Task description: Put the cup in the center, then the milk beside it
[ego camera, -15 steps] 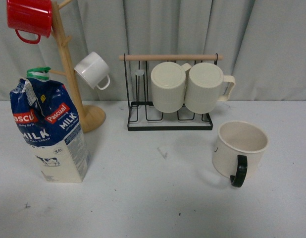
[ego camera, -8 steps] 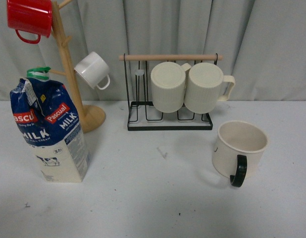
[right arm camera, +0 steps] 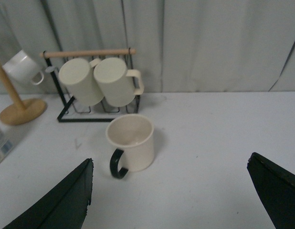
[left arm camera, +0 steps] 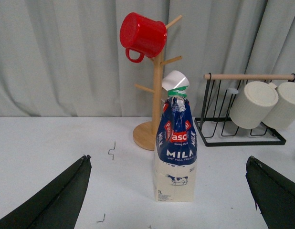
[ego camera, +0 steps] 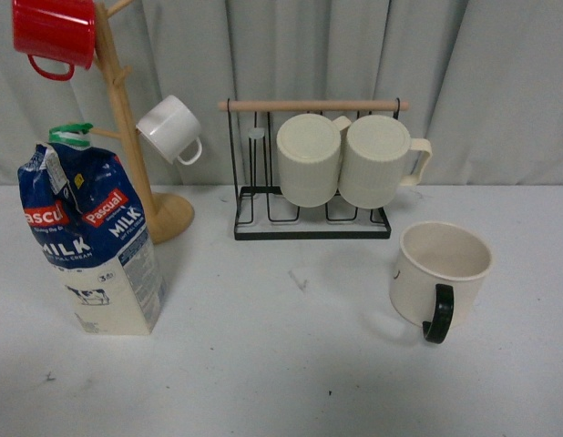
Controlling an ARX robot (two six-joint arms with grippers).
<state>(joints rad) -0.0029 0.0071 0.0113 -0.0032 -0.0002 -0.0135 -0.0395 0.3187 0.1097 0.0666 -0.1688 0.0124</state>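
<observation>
Front view: one milk carton stands upright on the left of the white table, just in front of the mug tree; one cup sits on the right of the table, upright, mouth up, black handle toward the camera, near the right end of the one wire rack; the middle of the table between them is bare. The tree carries one red mug, cut off at the picture's top edge, and one small white cup; the rack holds two ribbed mugs side by side, touching. Neither arm shows here.

Left wrist view: the left gripper is spread wide, both fingers only partly in frame; the milk carton stands ahead between them, well apart from both. The small white cup is mostly hidden behind the carton's top; one ribbed mug is cut off at the edge; the cup is out of frame.

Right wrist view: the right gripper is likewise spread wide and holds nothing; the cup stands ahead, nearer one finger but apart from it. The tree's base and lower pole, the small white cup and a blurred corner of the carton show.
</observation>
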